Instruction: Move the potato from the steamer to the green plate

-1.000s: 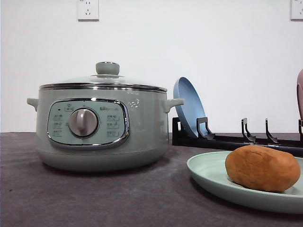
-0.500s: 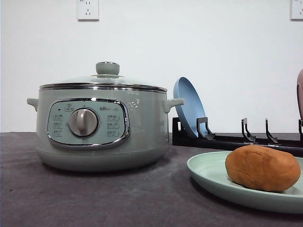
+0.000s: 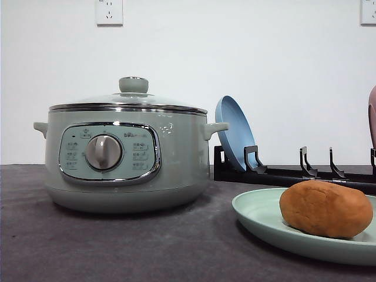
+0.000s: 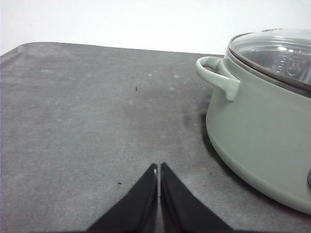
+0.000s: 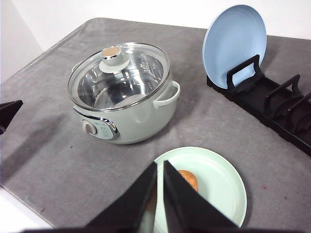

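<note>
The smooth orange-brown oval potato (image 3: 325, 208) lies on the shallow pale mint-green round plate (image 3: 258, 214) at the lower right of the front view, well apart from the big sage-green electric steamer (image 3: 126, 155), whose glass lid (image 5: 121, 73) is on. The transfer looks complete (judging by how things lie). What remains is likely a clean retreat: each arm should lift away without clipping the plate rim or pot handle. The left gripper (image 4: 159, 170) has its black fingers pressed together over bare mat; the right gripper (image 5: 160, 167), high above the plate, also has its fingers together, empty. A grey cloth-like mat (image 3: 117, 247) covers the table, with a white wall behind, a wall socket (image 3: 109, 12) at upper left, and a blue round plate (image 3: 232, 132) propped in a black rack (image 3: 294, 173).
</note>
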